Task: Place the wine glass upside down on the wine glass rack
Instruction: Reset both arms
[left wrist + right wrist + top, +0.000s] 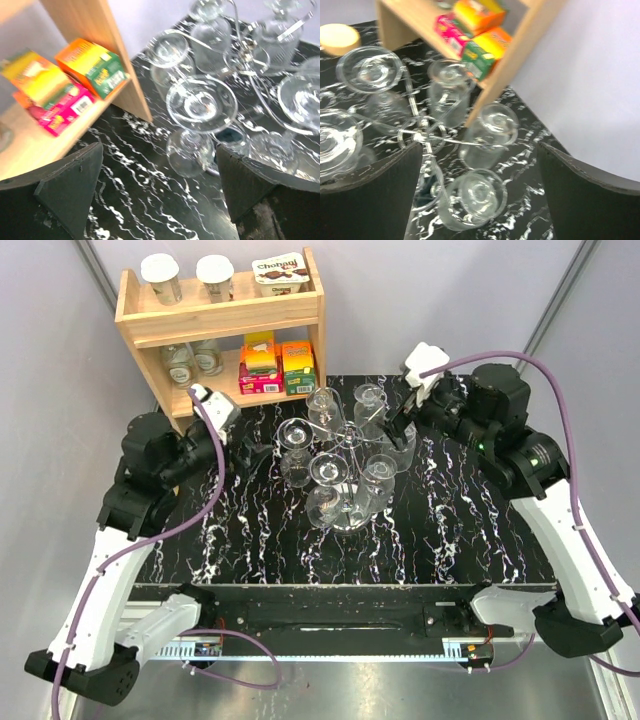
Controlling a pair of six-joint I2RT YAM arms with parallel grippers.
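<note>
Left claw (245,450) hovers spread and empty just beside the rack (421,135), whose arms carry several upturned glasses. The wine glass (485,130) nearest the right claw (479,150) hangs foot-up on an arm. That claw is spread, touching nothing. This looks like the retreat after the release; keep moving away without brushing neighbours.

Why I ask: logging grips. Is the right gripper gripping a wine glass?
No: the right gripper stands wide open, holding nothing; the wine glasses hang on the wine glass rack below it.
</note>
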